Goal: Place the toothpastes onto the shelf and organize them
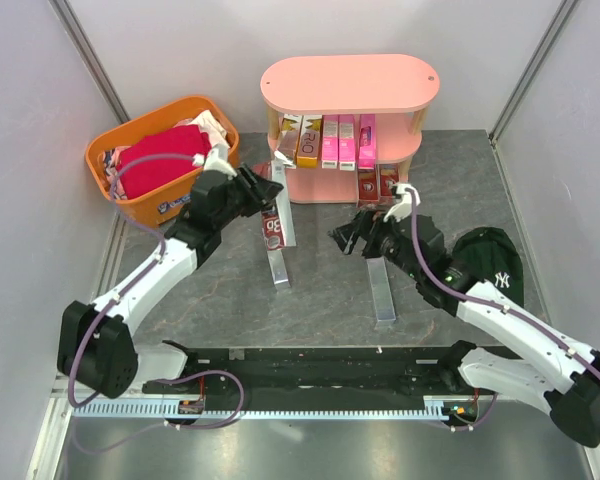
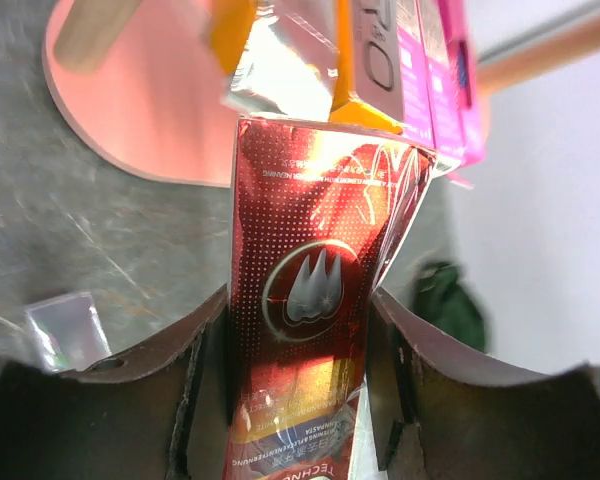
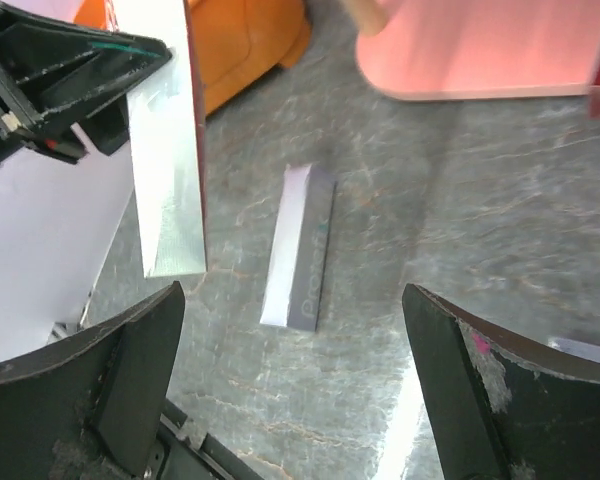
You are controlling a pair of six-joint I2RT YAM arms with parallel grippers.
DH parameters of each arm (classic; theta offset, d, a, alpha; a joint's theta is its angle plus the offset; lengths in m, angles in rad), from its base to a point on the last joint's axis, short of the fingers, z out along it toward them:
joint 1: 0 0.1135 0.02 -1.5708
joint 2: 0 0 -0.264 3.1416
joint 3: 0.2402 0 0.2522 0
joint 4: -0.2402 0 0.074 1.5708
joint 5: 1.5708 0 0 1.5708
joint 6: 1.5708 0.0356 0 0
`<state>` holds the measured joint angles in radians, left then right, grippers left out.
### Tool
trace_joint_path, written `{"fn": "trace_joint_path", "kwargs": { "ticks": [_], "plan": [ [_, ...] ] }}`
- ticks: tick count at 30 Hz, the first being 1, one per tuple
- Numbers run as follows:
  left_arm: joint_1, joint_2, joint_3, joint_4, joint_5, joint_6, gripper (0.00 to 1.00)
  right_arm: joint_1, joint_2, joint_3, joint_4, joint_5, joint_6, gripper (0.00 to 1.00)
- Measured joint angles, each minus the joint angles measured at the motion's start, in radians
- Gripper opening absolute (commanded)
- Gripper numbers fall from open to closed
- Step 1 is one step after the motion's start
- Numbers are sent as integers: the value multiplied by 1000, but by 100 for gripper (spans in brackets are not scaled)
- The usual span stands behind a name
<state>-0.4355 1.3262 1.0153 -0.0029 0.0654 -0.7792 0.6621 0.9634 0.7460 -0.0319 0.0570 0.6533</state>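
My left gripper [image 2: 298,300] is about half open and clamped on a red carton [image 2: 310,200]. In the left wrist view its two fingers [image 2: 195,385] press against the carton's long sides, and the carton runs up the middle of the frame. The carton's far end reaches the front edge of the shelf's middle tier at the top of that frame. There it meets the ends of cartons that lie on the shelf.

In the top view the red carton sits just left of centre. It hangs off the table [image 1: 330,290], in front of the shelf's left end.

My right gripper [image 3: 290,300] is spread as wide as it goes. Nothing sits between its fingers [image 3: 140,380] and they touch nothing. Below it in the right wrist view, a silver carton [image 3: 300,245] lies flat on the table at mid frame. A second silver carton [image 1: 382,290] lies at lower centre right of the top view, beside the right arm.

On the shelf's middle tier a row of cartons [image 1: 330,140] lies flat, with silver and yellow-gold on the left and pink on the right. On the bottom tier, toward the right, are two more red cartons [image 1: 365,185].

At upper left of the top view is an orange basket [image 1: 105,170] holding a red cloth [image 1: 160,160]. A dark cap [image 1: 495,265] lies at the right.
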Motion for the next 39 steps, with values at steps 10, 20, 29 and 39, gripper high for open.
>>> {"fn": "trace_joint_path", "kwargs": {
  "ticks": [10,20,29,39],
  "plan": [
    [85,-86,-423,468,78,-439,46,353,99,26,73,190,-85,98],
    [117,-58,-499,750,147,-643,46,517,269,63,110,429,-167,97],
    [120,7,-516,887,201,-719,45,529,359,80,227,563,-254,92],
    [120,82,-531,1012,237,-778,45,529,455,142,322,632,-343,43]
  ]
}}
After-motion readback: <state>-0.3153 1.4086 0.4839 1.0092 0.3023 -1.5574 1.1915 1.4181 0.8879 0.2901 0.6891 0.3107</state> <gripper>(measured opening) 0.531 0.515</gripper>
